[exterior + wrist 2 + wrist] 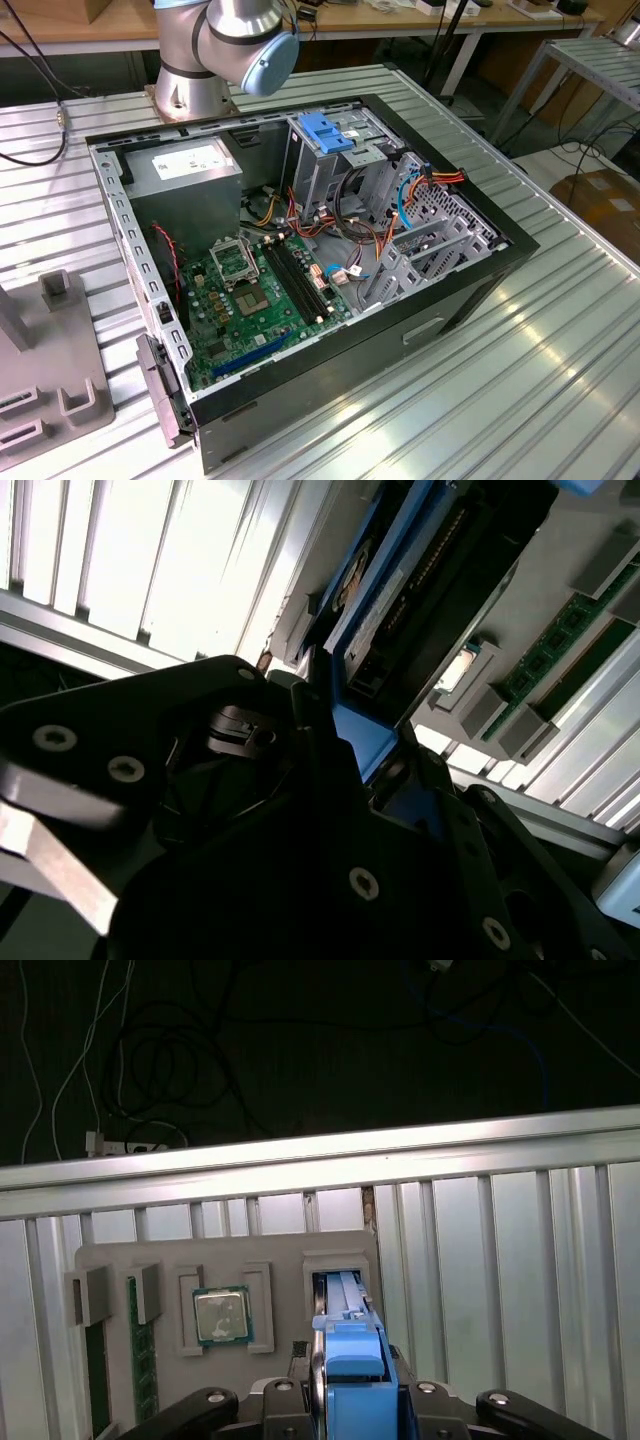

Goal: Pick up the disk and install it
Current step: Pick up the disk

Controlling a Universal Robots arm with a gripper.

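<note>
Gripper [347,1400] closed on the disk [350,1360] by its blue carrier, disk on edge, long axis running from jaws to grey tray [270,1250] slot, its connector side in the second wrist view, open computer case [300,250] in the exterior view

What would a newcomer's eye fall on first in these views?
In the exterior view, the open black computer case with its green motherboard dominates the ribbed aluminium table. In the first wrist view, the disk, a flat drive in a blue plastic carrier, stands on edge at a slot of the grey fixture tray, right by the black gripper, with a square silver processor chip seated nearby.
</note>
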